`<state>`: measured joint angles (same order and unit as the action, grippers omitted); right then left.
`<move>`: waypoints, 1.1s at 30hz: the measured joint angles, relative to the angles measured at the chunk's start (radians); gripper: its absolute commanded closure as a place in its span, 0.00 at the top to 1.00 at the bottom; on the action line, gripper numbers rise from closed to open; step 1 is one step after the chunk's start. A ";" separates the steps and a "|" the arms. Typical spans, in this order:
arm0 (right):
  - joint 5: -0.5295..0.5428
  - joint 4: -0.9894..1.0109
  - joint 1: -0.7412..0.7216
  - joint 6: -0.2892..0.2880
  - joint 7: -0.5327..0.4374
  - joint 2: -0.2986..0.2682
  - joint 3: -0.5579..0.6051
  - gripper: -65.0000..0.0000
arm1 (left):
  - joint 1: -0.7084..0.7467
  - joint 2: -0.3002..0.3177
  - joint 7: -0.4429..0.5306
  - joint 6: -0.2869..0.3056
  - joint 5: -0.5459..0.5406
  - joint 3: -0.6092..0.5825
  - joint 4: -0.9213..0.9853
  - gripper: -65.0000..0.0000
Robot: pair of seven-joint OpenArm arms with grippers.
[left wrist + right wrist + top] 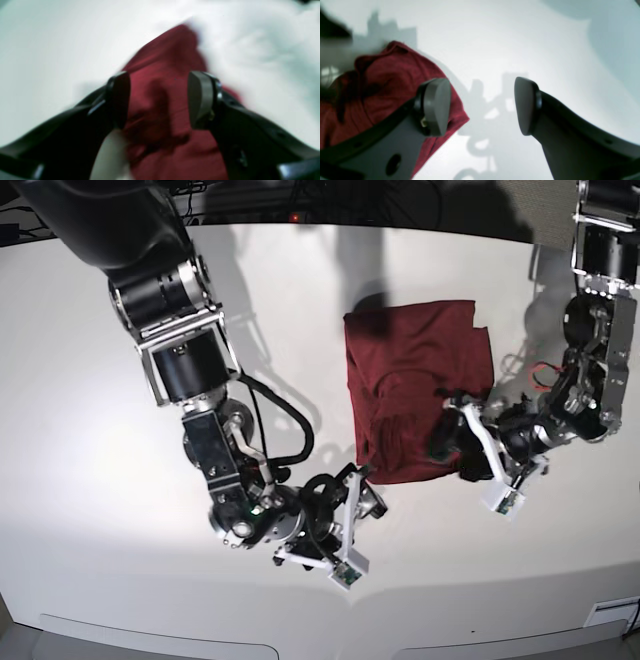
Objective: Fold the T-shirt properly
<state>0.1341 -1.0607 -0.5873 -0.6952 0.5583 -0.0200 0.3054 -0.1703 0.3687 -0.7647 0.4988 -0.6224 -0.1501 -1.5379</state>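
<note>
Lying between the left gripper's (158,100) spread jaws, seemingly ungripped: the T-shirt (415,385).

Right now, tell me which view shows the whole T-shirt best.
The base view: the T-shirt lies folded on the table, outline mostly visible. The left wrist view shows blurred fabric between open jaws; the right wrist view shows one corner.

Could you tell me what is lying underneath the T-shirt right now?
The T-shirt lies folded on the white table, which shows bare all round it. Whatever is beneath the cloth is covered. The left gripper hangs open over its edge.
</note>
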 measured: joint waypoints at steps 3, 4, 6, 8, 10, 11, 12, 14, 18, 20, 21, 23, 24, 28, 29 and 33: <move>-0.063 -0.010 0.000 -0.003 -0.001 -0.040 -0.058 0.61 | 0.024 -0.102 0.024 -0.002 0.153 0.000 0.005 0.54; -0.073 -0.010 0.000 -0.002 0.003 -0.062 -0.076 0.61 | 0.032 -0.127 0.073 0.005 0.185 0.000 0.006 0.54; -0.073 -0.010 0.006 -0.001 0.009 -0.114 -0.103 0.61 | 0.034 -0.161 0.168 0.006 0.263 -0.001 0.006 0.54; -0.052 -0.010 0.023 0.002 0.042 -0.167 -0.122 0.61 | 0.029 -0.181 0.252 0.001 0.336 0.000 0.006 0.54; -0.026 -0.010 0.053 0.002 0.065 -0.224 -0.128 0.61 | 0.029 -0.193 0.304 0.003 0.412 0.000 0.006 0.54; -0.019 -0.010 0.071 0.002 0.068 -0.250 -0.127 0.61 | 0.030 -0.194 0.326 0.003 0.446 0.000 0.016 0.54; -0.014 -0.010 0.092 0.002 0.070 -0.274 -0.127 0.61 | 0.029 -0.195 0.355 0.003 0.472 0.000 0.038 0.54; 0.006 -0.010 0.137 -0.002 0.063 -0.318 -0.123 0.61 | 0.029 -0.198 0.407 0.000 0.484 0.001 0.103 0.54; 0.018 -0.010 0.198 -0.001 0.050 -0.385 -0.122 0.61 | 0.034 -0.197 0.518 -0.006 0.493 0.002 0.263 0.54; 0.023 -0.010 0.213 -0.001 0.040 -0.404 -0.122 0.61 | 0.032 -0.201 0.596 0.003 0.491 0.003 0.330 0.54; 0.023 -0.010 0.218 -0.002 0.039 -0.412 -0.122 0.61 | 0.029 -0.208 0.630 0.000 0.489 0.003 0.364 0.54; 0.022 -0.010 0.223 -0.002 0.045 -0.418 -0.122 0.61 | 0.019 -0.214 0.685 0.002 0.488 0.002 0.438 0.54; 0.023 -0.010 0.223 -0.002 0.045 -0.418 -0.122 0.61 | 0.016 -0.214 0.717 0.002 0.488 0.002 0.473 0.54; 0.061 -0.010 0.221 -0.002 0.042 -0.416 -0.122 0.61 | -0.002 -0.213 0.752 0.007 0.503 0.002 0.518 0.54; 0.061 -0.010 0.221 -0.002 0.042 -0.414 -0.122 0.61 | -0.008 -0.211 0.733 0.008 0.512 0.002 0.510 0.54; 0.071 -0.010 0.221 -0.002 0.044 -0.413 -0.122 0.61 | -0.031 -0.202 0.697 0.003 0.534 0.002 0.453 0.54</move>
<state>0.2050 -1.0706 -0.3660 -0.6968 0.6025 -0.4328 0.1829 -0.2008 0.1665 -0.0681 0.5022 -0.0887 -0.1486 -1.0851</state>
